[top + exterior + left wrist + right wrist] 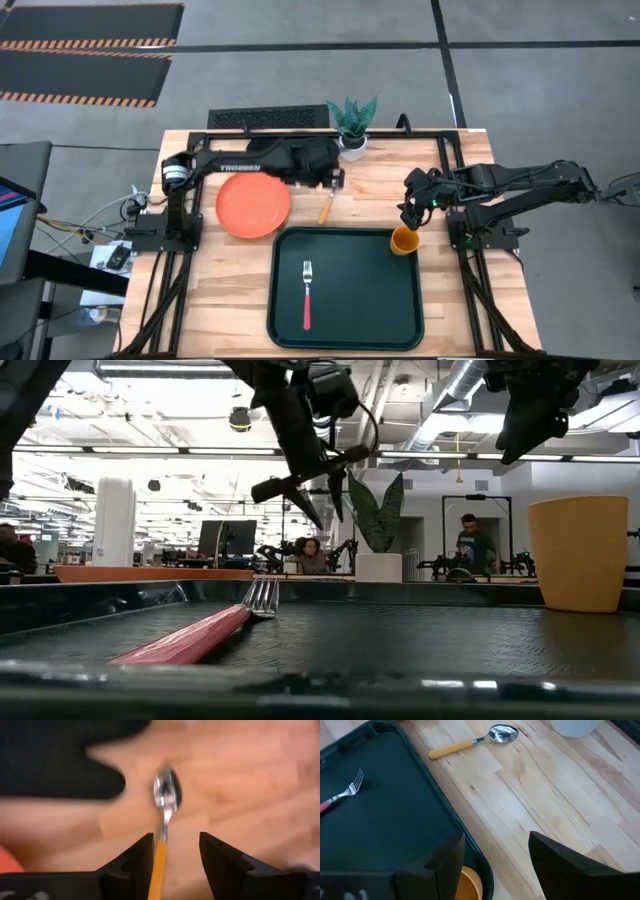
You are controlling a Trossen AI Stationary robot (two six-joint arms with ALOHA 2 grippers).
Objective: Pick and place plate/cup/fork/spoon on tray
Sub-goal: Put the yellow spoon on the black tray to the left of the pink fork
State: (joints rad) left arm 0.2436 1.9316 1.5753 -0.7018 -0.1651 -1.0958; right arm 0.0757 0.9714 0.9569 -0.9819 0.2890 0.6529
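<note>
The dark green tray (345,250) lies at the table's near middle. The red-handled fork (307,295) lies flat on it. The orange cup (404,240) stands upright in the tray's far right corner. The orange-red plate (253,205) lies on the table left of the tray. The yellow-handled spoon (325,207) lies on the wood just beyond the tray's far edge. My left gripper (335,182) is open above the spoon; in its wrist view its fingers (142,852) stand on either side of the spoon's handle (161,855), clear of it. My right gripper (496,837) is open and empty just above the cup (470,882).
A black oven mitt (300,155) lies under my left arm near the far edge, close to the spoon's bowl (167,795). A white pot with a green plant (352,125) stands at the far edge. People show in the room behind the table.
</note>
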